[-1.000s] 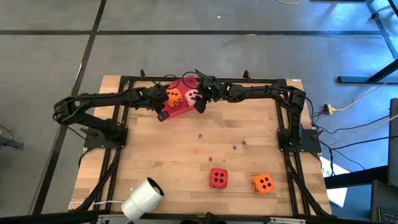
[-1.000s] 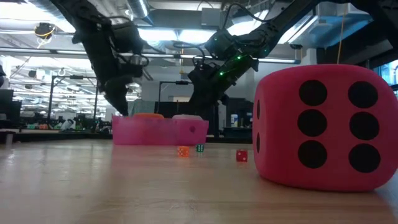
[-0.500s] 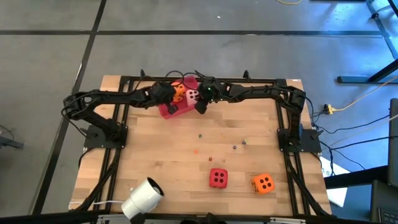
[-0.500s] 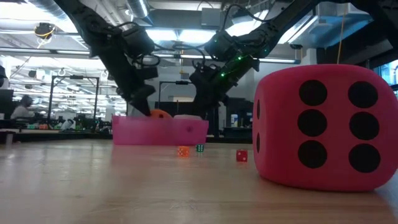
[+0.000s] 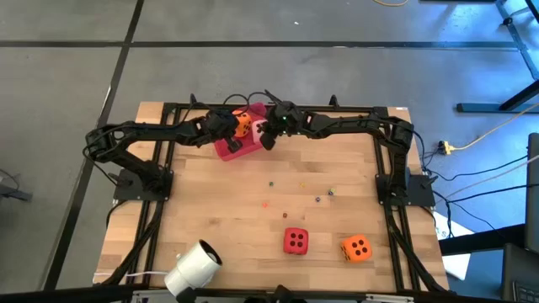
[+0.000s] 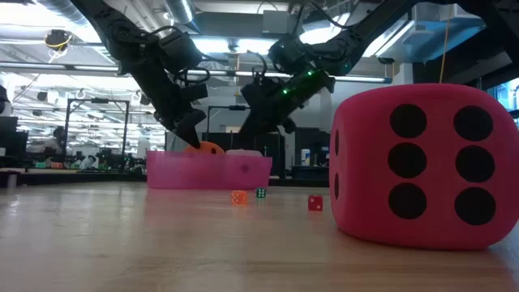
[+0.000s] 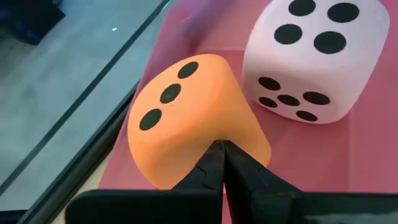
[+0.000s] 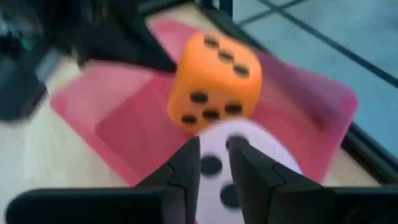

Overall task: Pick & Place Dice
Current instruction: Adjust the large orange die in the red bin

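Observation:
A flat red tray [image 5: 229, 149] sits at the table's far edge. An orange die [image 5: 242, 124] and a pink die [image 5: 259, 129] lie in it side by side. My left gripper [image 5: 230, 128] is shut, its tips at the orange die [image 7: 186, 118] from the left. My right gripper [image 8: 214, 152] hovers just over the pink die [image 8: 231, 163] from the right, its fingers a narrow gap apart. A red die [image 5: 295, 241] and a second orange die [image 5: 357, 247] rest on the wood near the front edge. My left gripper's shut fingertips [image 7: 219, 149] meet the lower edge of the orange die's near face [image 7: 214, 138], slanting down from the table's left. The die sits tilted in the tray beside the pink die. Whether my right gripper's fingers touch the pink die's top [image 8: 214, 163], I cannot tell.
Tiny coloured dice [image 5: 285, 195] lie scattered mid-table. A white cylinder [image 5: 194, 268] lies at the near left. A black frame [image 5: 337, 109] runs along the far and side edges. In the low view the red die [image 6: 426, 166] fills the right.
My left gripper has swung toward the far right, onto the orange die, and tipped its wrist. The orange die has shifted in the tray toward the far edge and tilted, so a corner now shows above the tray wall. The tray's near left part has shifted a little.

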{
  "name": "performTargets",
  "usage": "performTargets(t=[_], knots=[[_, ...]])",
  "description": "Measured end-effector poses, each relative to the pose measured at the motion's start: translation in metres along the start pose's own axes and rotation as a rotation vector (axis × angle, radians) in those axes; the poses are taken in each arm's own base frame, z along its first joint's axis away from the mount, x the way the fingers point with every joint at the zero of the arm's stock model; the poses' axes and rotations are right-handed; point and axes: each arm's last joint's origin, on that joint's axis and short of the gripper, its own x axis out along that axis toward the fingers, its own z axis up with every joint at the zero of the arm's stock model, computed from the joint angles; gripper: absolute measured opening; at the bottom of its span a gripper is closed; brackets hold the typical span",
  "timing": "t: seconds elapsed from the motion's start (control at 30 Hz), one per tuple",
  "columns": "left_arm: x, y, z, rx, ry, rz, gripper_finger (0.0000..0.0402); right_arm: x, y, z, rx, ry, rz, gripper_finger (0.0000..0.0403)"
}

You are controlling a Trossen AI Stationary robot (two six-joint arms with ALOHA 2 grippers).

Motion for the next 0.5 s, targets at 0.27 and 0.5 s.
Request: performTargets(t=[0.27, 0.5], knots=[[0.0, -0.001, 0.0, 0.0, 0.0, -0.02, 0.0001, 0.008, 0.0, -0.003, 0.006, -0.025, 0.004, 0.0047], [0.0, -0.001, 0.0, 0.0, 0.0, -0.021, 0.0001, 0.021, -0.01, -0.007, 0.049, -0.023, -0.034, 0.0005]])
